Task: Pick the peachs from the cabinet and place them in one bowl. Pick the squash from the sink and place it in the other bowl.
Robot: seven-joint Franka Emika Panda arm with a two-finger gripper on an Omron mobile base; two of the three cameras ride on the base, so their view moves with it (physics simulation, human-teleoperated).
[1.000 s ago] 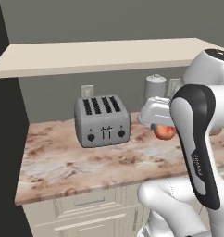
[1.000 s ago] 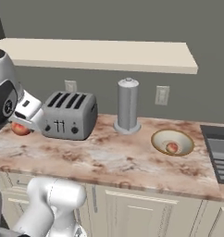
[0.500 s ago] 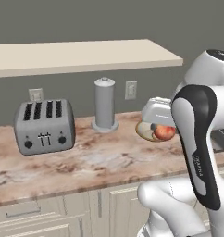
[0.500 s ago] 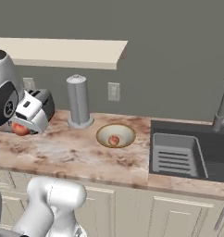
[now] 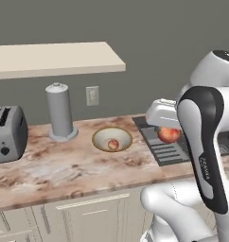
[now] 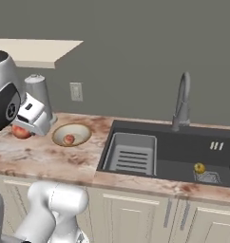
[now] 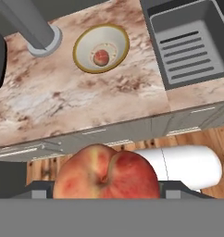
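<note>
the gripper (image 7: 107, 192) hangs above the counter's front edge, pinching a peach (image 7: 106, 172), its fingertips seemingly hidden behind the fruit; since a moment ago the base has driven right, bringing the sink (image 6: 176, 152) into view; the other peach (image 5: 113, 144) sits in the bowl (image 5: 112, 139) on the marbled counter (image 5: 64, 165), beneath the cabinet (image 5: 55, 58).

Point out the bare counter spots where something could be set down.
Bare marble lies between the grey toaster and the shallow golden-rimmed bowl, in front of the grey cylindrical canister. A narrower strip runs between that bowl and the dark sink. The bowl already holds a red-orange peach.
</note>
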